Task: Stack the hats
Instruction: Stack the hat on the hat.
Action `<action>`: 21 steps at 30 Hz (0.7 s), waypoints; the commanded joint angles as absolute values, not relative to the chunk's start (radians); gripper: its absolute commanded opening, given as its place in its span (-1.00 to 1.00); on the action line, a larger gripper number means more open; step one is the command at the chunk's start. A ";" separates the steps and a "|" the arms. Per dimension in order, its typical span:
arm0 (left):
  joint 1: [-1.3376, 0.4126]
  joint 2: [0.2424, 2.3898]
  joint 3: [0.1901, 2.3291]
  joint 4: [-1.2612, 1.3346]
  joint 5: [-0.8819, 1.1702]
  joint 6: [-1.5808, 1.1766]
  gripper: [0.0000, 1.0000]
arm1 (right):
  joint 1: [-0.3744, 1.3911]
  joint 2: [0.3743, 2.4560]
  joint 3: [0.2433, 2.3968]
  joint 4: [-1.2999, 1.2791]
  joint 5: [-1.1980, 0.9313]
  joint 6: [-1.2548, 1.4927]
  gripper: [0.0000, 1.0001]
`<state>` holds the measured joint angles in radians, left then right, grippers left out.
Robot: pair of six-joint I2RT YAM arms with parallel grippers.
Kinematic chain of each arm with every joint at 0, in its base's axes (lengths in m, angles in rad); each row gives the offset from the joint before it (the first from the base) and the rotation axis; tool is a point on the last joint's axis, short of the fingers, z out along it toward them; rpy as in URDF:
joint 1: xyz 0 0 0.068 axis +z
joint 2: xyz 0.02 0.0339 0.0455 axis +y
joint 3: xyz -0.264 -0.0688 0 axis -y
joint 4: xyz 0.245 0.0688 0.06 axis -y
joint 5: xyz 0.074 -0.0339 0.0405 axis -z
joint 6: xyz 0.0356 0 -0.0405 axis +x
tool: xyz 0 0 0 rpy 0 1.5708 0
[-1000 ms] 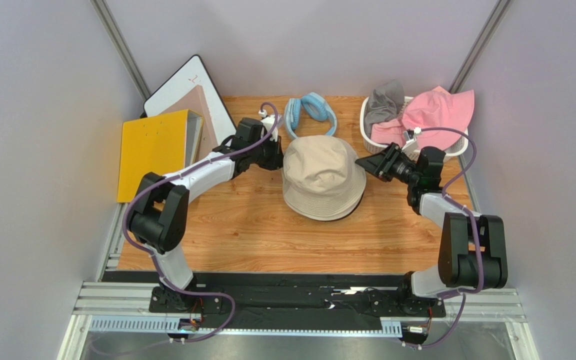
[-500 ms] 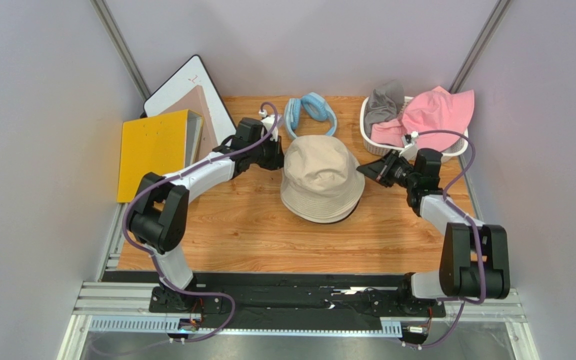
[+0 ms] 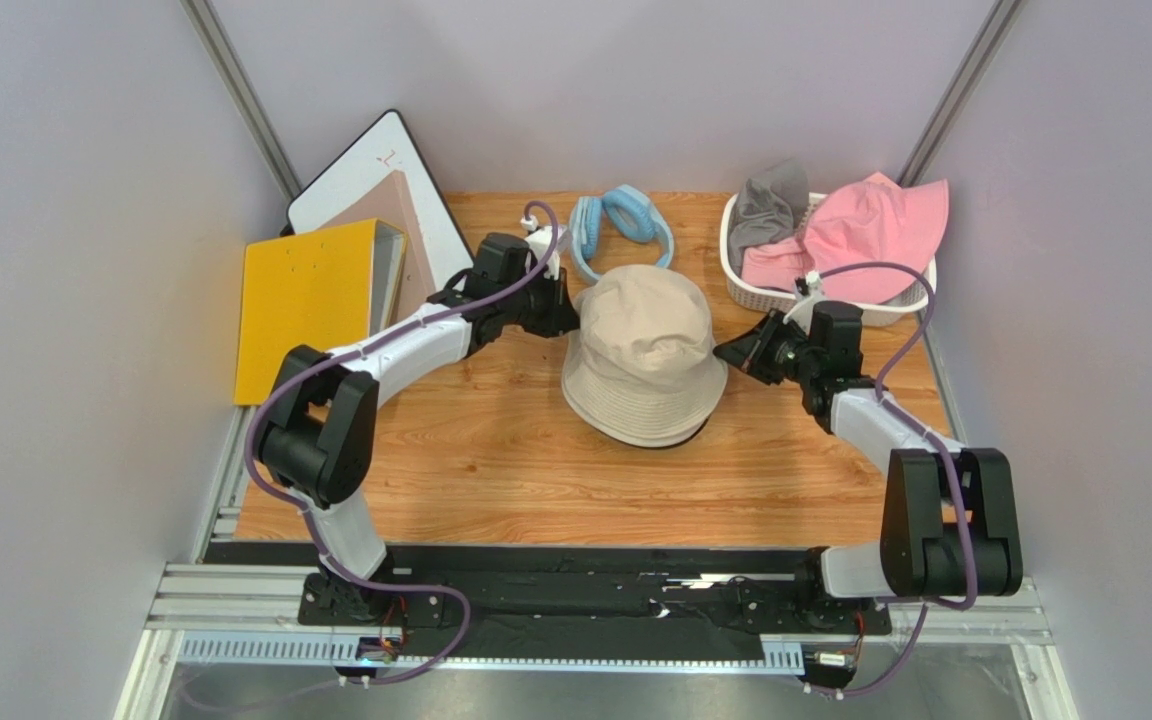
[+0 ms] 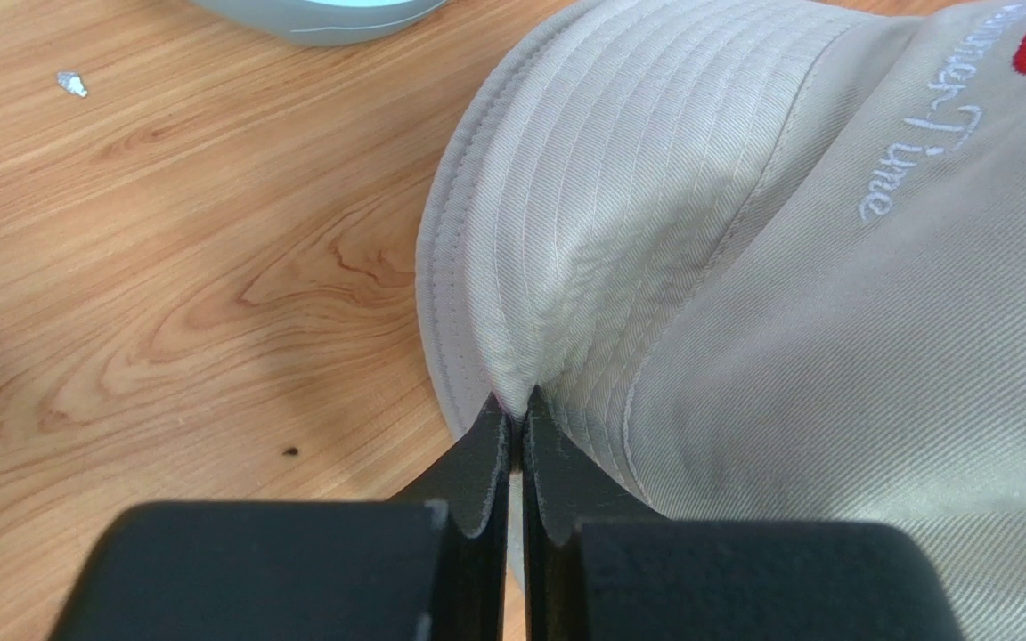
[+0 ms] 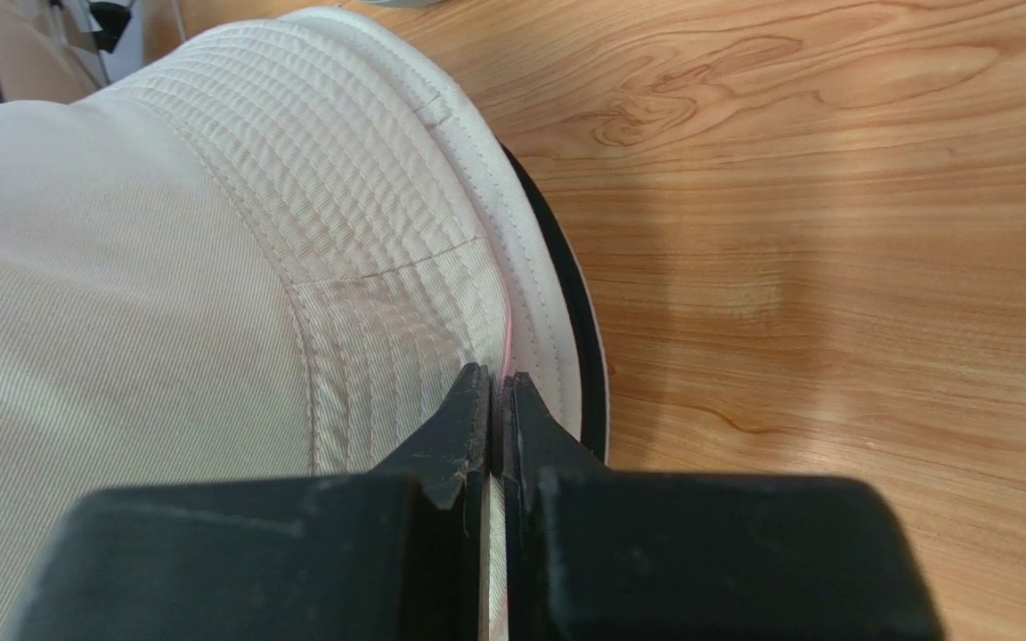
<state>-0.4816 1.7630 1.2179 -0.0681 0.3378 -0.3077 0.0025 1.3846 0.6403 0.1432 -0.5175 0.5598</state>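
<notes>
Top external: I see the beige hat (image 3: 642, 353) at the table's (image 3: 507, 465) middle, atop a black hat (image 5: 587, 363). My left end effector (image 3: 566, 318) is clamped on one brim edge, and my right end effector (image 3: 729, 357) on the opposite.

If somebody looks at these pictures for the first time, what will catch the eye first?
First comes the beige hat in the middle of the wooden table, with the left pincer and the right pincer each shut on its brim from opposite sides. Next comes the pink hat, lying with a grey hat in the white basket at the far right corner.
</notes>
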 commanded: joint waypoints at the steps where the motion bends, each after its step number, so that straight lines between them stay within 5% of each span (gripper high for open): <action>1: -0.480 1.787 1.255 -0.055 0.314 -0.313 -1.00 | 0.027 1.417 0.623 0.005 -0.286 0.469 -1.00; 21: -0.495 1.793 1.135 -0.115 0.138 -0.330 -1.00 | 0.083 1.312 0.620 -0.115 -0.192 0.472 -1.00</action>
<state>-0.5011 1.8015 1.2247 -0.0280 0.2832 -0.3393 0.0868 1.3468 0.6403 0.0700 -0.3328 0.5327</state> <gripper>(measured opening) 0.007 0.005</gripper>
